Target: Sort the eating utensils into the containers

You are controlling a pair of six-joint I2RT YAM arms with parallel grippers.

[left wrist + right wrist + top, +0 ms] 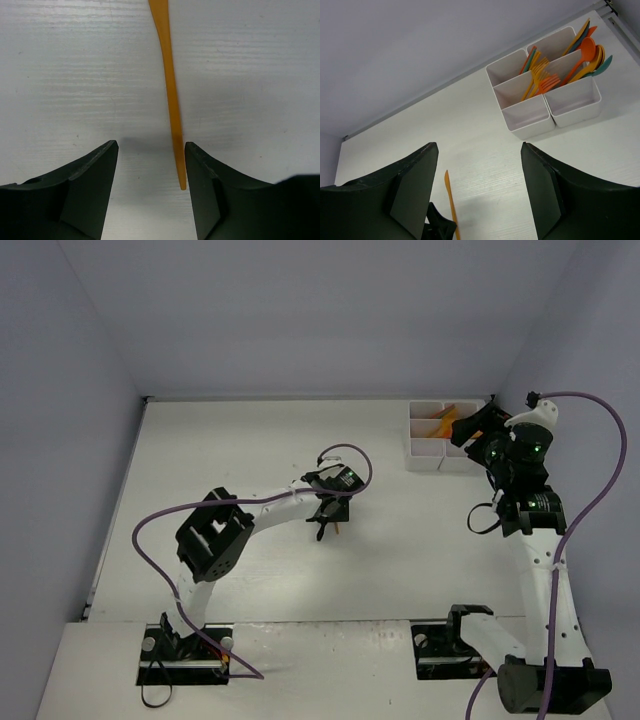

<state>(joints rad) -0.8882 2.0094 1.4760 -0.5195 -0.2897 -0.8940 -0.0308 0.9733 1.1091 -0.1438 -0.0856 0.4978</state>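
One orange utensil (pixel 170 90), thin and tapered, lies flat on the white table. My left gripper (pixel 151 147) is open around its near tip, which sits close to the right finger without touching. The top view shows this gripper (pixel 322 528) at mid-table over the orange utensil (pixel 338 527). The white six-compartment tray (pixel 425 462) stands at the far right. In the right wrist view the tray (pixel 530 125) holds orange forks (pixel 540 80), spoons (pixel 587 55) and other orange, red and teal utensils in its four farther compartments. My right gripper (pixel 480 150) is open, empty and raised beside the tray.
The tray's two nearest compartments (pixel 572 100) are empty. The back wall edge (pixel 300 397) runs behind the table. The right arm (pixel 520 490) partly covers the tray in the top view.
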